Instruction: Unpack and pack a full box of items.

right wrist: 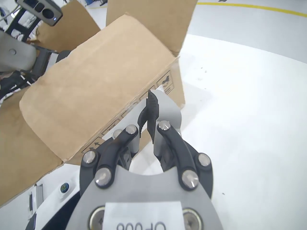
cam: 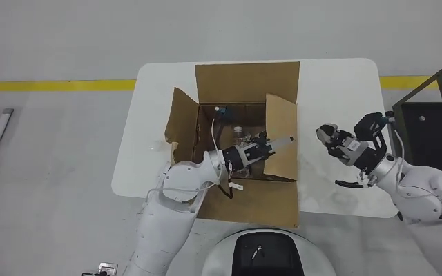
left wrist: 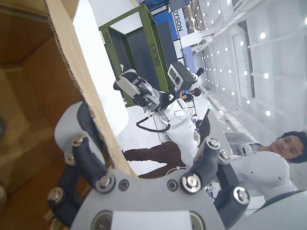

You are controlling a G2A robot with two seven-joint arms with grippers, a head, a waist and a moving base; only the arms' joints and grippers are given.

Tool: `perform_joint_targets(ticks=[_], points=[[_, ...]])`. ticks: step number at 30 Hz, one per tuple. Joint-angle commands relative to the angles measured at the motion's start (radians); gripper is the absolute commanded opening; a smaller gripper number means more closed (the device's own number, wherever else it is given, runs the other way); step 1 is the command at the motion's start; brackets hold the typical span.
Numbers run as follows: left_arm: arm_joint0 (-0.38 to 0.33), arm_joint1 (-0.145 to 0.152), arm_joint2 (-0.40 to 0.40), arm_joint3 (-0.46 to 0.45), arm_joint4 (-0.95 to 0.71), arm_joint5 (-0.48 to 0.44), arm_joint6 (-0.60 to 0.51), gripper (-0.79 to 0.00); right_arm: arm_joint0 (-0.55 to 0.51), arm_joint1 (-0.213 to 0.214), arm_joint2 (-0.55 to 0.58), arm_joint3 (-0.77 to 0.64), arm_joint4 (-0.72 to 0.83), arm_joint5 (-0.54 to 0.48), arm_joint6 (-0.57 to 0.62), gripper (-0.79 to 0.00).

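An open cardboard box (cam: 247, 83) stands in the middle of the white table (cam: 345, 83). Inside it lies a clear bottle (cam: 242, 133). My left gripper (cam: 266, 146) is inside the box at its right flap (cam: 282, 134). In the left wrist view this gripper (left wrist: 144, 125) is open and straddles the flap's edge (left wrist: 72, 56), which touches one finger (left wrist: 81, 123). My right gripper (cam: 330, 138) hovers over the table just right of the box. Its (right wrist: 148, 113) fingers are shut with nothing between them, facing the flap's outer side (right wrist: 96, 84).
A green cart (cam: 421, 103) stands off the table's right end. The box's front flap (cam: 255, 207) lies flat towards the table's near edge, and its left flap (cam: 181, 124) stands out to the left. Bare table lies right of the box.
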Motion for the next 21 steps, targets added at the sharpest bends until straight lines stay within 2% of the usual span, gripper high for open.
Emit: perform_joint_targets(ticks=[1,4,6,13,18,21], points=[[-0.012,-0.004,0.025,-0.01,-0.012,-0.003,-0.003,0.0,-0.007,0.003,0.039,-0.016,0.046,0.014,0.023,-0.61],[-0.034,-0.013,0.08,-0.002,-0.027,-0.014,-0.005,0.0,-0.016,0.007,0.099,-0.04,0.147,0.038,0.073,-0.502],[-0.048,-0.022,0.125,0.004,-0.043,-0.012,0.0,0.0,-0.019,0.011,0.136,-0.063,0.195,0.052,0.115,-0.471],[-0.096,-0.048,0.259,0.039,-0.026,-0.036,-0.013,0.0,0.004,0.022,0.24,-0.065,0.318,0.091,0.227,-0.446],[-0.114,-0.058,0.294,0.069,-0.011,-0.045,-0.019,0.0,0.058,0.032,0.224,-0.036,0.385,0.088,0.352,-0.437],[-0.12,-0.061,0.303,0.079,-0.002,-0.045,-0.021,0.0,0.088,0.033,0.2,-0.023,0.441,0.081,0.379,-0.443]])
